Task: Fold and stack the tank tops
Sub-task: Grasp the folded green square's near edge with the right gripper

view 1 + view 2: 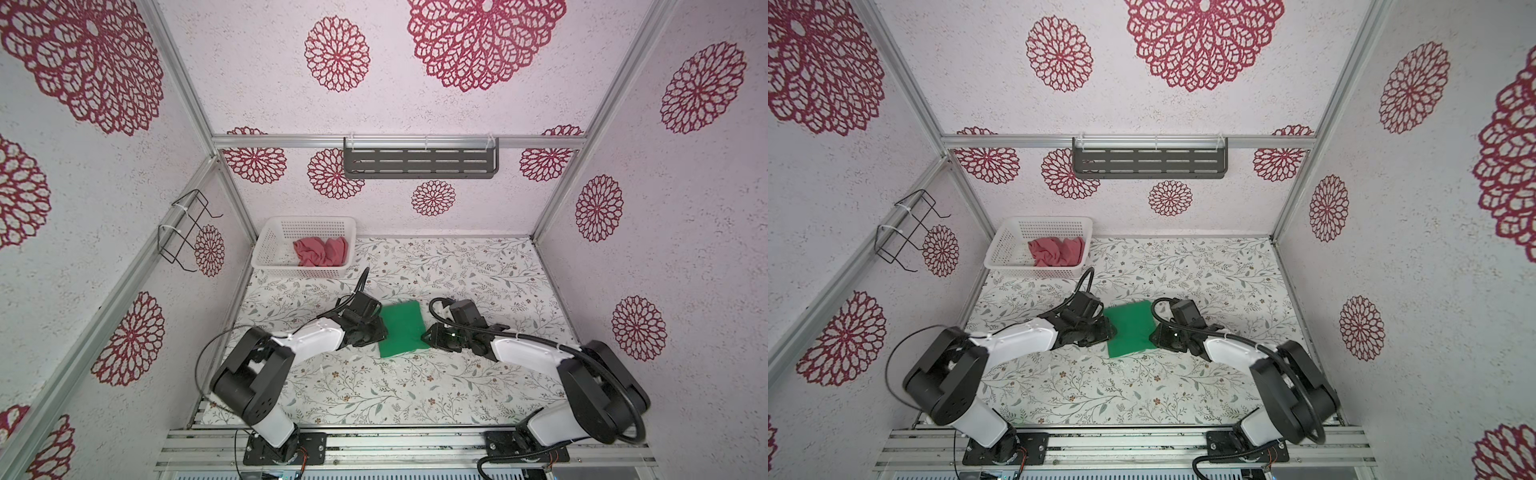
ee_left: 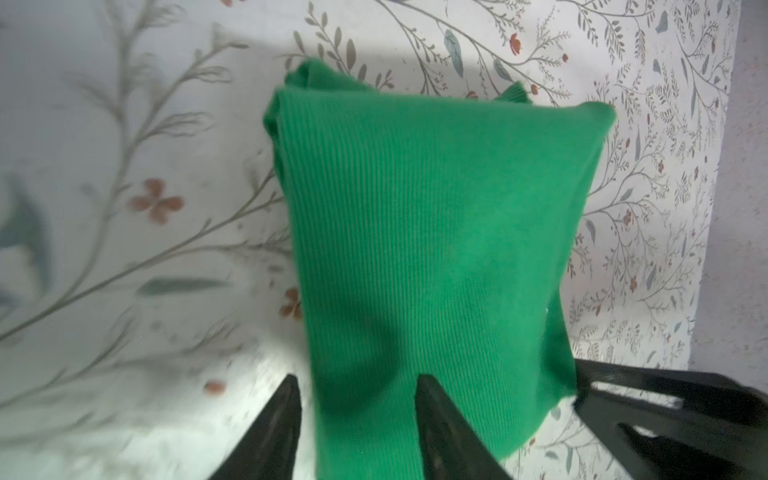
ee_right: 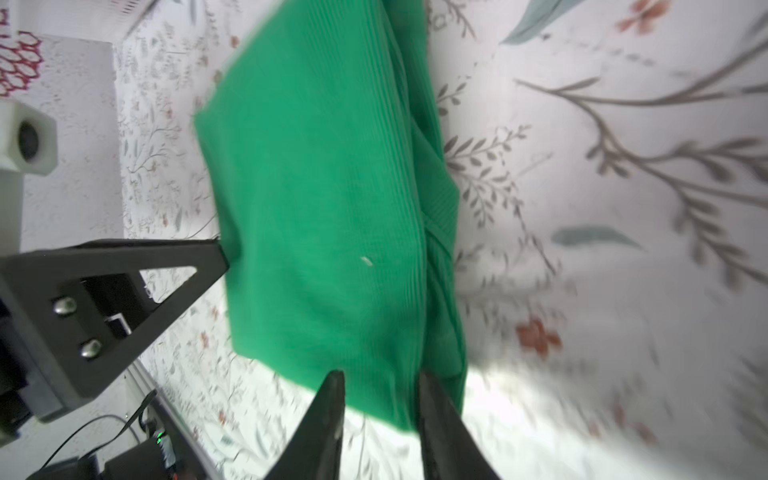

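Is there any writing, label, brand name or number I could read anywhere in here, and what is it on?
None can be read. The green tank top, the rose-red tank top, the white basket, the tablecloth and the walls show only plain material or flower patterns.

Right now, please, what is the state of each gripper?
Left gripper: open, astride the green tank top's edge.
Right gripper: open, astride its corner.
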Available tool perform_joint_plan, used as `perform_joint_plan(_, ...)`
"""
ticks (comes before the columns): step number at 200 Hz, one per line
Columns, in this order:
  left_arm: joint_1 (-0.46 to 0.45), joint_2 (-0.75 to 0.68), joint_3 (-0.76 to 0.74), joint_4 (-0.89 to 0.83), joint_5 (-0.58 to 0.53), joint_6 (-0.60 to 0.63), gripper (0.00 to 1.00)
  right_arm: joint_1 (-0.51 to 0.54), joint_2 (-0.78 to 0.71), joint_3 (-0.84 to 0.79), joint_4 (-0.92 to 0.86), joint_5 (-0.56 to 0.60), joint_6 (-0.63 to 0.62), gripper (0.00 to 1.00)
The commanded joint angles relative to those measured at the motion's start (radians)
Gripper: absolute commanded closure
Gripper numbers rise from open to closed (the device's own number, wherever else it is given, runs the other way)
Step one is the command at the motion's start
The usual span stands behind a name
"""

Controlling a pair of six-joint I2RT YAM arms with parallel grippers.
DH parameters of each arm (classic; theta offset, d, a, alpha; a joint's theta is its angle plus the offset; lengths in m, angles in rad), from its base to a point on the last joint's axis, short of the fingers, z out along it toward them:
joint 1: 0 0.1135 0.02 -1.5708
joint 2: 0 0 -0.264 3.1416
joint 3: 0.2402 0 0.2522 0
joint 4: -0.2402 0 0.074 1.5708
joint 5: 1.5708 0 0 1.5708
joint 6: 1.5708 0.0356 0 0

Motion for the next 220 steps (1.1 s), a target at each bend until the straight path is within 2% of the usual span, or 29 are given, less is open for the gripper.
perform_joint_plan(1, 0.048, -0.105, 0.036, -0.144, -0.123, 0.029, 0.46, -0.022, -0.091, 0.077, -0.164, 0.086, -0.062, 0.67)
perform_joint_plan(18, 0.053, -0.128, 0.095, -0.180, -0.126, 0.032, 0.46, -0.013, -0.075, 0.119, -0.153, 0.075, -0.062, 0.69)
perform_joint_plan(42, -0.006, -0.114, 0.124, -0.136, -0.087, -0.014, 0.50, 0.049, -0.024, 0.139, -0.066, 0.029, -0.026, 0.72)
perform_joint_plan(78, -0.082, -0.060, 0.022, 0.060, -0.049, -0.157, 0.52, 0.114, 0.096, 0.098, 0.084, -0.002, 0.025, 0.73)
perform_joint_plan(107, -0.095, -0.005, -0.037, 0.119, -0.050, -0.191, 0.50, 0.112, 0.196, 0.028, 0.191, 0.011, 0.055, 0.74)
perform_joint_plan(130, -0.078, -0.027, -0.057, 0.038, -0.123, -0.162, 0.51, 0.108, 0.218, 0.041, 0.079, 0.127, 0.005, 0.74)
perform_joint_plan(159, -0.020, -0.114, -0.064, -0.051, -0.168, -0.102, 0.50, 0.107, 0.137, 0.100, -0.063, 0.209, -0.062, 0.72)
perform_joint_plan(190, 0.030, -0.205, -0.046, -0.124, -0.187, -0.053, 0.48, 0.115, 0.047, 0.223, -0.276, 0.337, -0.135, 0.56)
perform_joint_plan(220, 0.077, -0.301, -0.049, -0.179, -0.197, -0.020, 0.48, 0.191, 0.071, 0.343, -0.437, 0.495, -0.143, 0.37)
